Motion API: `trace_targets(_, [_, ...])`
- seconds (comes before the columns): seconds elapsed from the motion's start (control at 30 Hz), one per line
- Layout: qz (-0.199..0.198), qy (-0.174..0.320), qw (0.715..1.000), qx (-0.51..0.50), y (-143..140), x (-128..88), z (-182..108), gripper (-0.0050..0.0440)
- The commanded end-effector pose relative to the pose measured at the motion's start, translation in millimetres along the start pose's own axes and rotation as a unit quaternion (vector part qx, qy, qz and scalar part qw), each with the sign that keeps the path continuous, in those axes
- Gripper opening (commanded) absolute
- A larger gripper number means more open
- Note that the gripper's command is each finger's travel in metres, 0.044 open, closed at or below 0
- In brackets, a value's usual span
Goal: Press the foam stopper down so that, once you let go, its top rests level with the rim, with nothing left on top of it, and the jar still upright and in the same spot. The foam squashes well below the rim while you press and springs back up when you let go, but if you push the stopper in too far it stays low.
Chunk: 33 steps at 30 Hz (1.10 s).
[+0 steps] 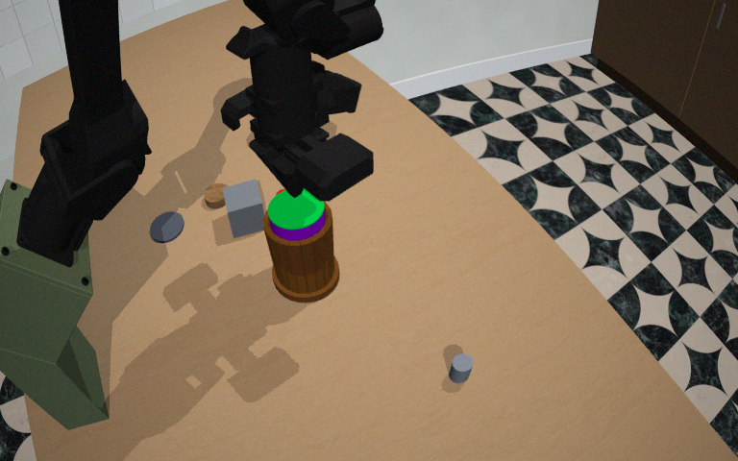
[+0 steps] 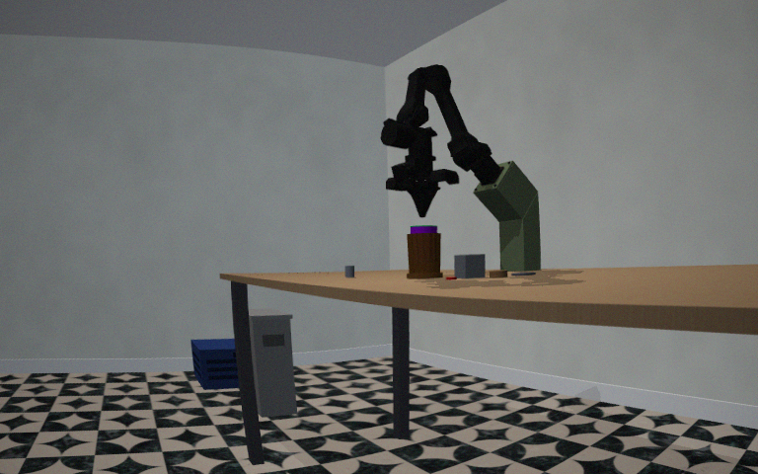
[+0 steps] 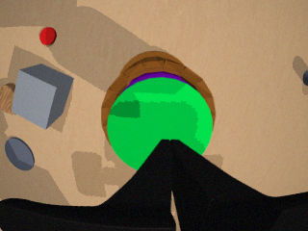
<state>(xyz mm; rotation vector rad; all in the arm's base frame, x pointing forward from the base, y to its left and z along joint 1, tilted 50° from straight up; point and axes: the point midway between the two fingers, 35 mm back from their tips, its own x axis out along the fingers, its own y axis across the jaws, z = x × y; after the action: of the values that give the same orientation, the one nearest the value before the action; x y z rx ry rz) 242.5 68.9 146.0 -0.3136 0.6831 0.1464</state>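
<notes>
A brown wooden jar (image 1: pixel 302 255) stands upright on the table. Its foam stopper (image 1: pixel 295 212) has a green top over a purple side and sticks up above the rim. The exterior view shows the jar (image 2: pixel 423 254) with the stopper (image 2: pixel 422 229) proud of the rim. My gripper (image 2: pixel 421 210) is shut and empty. It points straight down and hangs a little above the stopper, apart from it. In the wrist view the shut fingers (image 3: pixel 168 150) sit over the near edge of the green top (image 3: pixel 158 123). Nothing lies on the stopper.
A grey cube (image 1: pixel 244 207) stands just left of the jar, with a small wooden disc (image 1: pixel 214 194) behind it and a dark flat disc (image 1: pixel 166 226) further left. A small red disc (image 3: pixel 48 35) lies behind the jar. A small grey cylinder (image 1: pixel 460 368) stands near the front. The green robot base (image 1: pixel 37 303) is at the left.
</notes>
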Motion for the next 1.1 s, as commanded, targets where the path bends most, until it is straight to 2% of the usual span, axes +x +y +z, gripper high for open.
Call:
trace_targets(0.0, [0.001, -0.004, 1.000, 0.000, 0.0, 2.3, 2.1, 0.0000])
trace_targets(0.4, [0.002, -0.003, 1.000, 0.000, 1.6, 16.9, 3.6, 0.0000])
trace_targets(1.07, [0.001, -0.003, 1.000, 0.000, 1.7, 17.7, 2.6, 0.0000])
